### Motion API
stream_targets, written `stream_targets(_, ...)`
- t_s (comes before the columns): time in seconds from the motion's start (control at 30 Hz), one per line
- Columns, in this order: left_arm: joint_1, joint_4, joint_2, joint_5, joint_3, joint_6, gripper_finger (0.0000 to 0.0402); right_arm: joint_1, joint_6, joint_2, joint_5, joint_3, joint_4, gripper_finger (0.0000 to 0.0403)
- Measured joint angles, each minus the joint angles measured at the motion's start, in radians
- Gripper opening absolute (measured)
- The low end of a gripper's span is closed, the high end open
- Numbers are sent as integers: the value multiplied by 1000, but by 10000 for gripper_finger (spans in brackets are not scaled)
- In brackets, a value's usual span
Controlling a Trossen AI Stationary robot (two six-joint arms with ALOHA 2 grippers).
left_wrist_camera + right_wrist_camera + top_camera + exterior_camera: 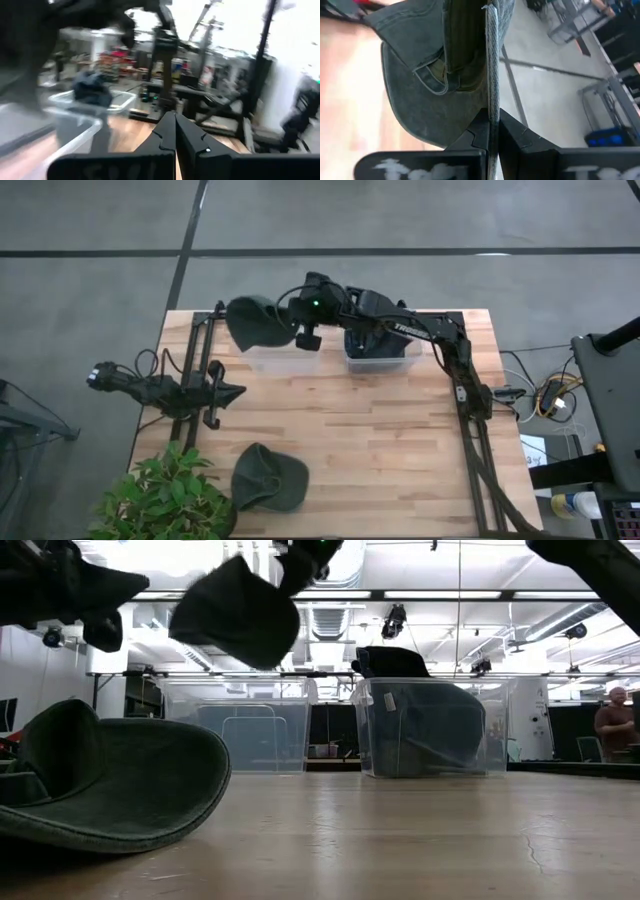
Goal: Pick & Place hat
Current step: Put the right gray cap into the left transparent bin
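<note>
The hat point(256, 323) hangs from my right gripper point(301, 332) in the high view, held over the back left part of the table point(380, 430), just above the left edge of the left clear bin point(283, 358). My right arm reaches across from the right side, passing over the right clear bin point(382, 356), which has dark cloth in it. A second hat point(268, 477) lies on the wood near the front edge, beside a potted plant point(160, 498). My left gripper point(228, 391) waits low on the left side, well apart from both hats.

From the low view, the held hat point(236, 612) is up in the air above the left bin point(235, 725), not touching it. The right bin point(433, 727) stands beside that one, with dark fabric inside and more dark cloth on its rim. The second hat point(110, 778) sits close to the camera on the left. A person point(612, 723) shows far off at the right.

In the left wrist view, my left fingers point(165, 135) are pressed together with nothing between them, pointing across the table toward its right side.

In the right wrist view, my right fingers point(477, 131) are clamped on a thin edge of the hat point(427, 75), and its grey-green denim crown and brim spread out beyond the fingertips.
</note>
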State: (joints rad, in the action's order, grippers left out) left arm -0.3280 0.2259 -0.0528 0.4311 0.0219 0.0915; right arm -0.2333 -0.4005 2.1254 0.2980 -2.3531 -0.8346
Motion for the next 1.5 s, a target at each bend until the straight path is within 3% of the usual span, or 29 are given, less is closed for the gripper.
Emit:
stream_targets(0.17, 1, -1, -1, 246, -4, 94, 0, 22, -16, -24, 4, -3, -3, 12)
stream_targets(0.37, 0, 9, -2, 277, -10, 95, 4, 25, 8, -27, 21, -3, -45, 12)
stream_targets(0.53, 0, 33, -2, 342, -4, 42, 38, 31, 10, -27, 19, -3, -50, 12)
stream_targets(0.73, 0, 37, -2, 347, 27, 42, 78, 26, 0, -27, 17, -2, -60, 12)
stream_targets(1.5, 0, 53, -2, 312, 26, 39, 80, -19, -19, 135, 16, 3, -99, 13)
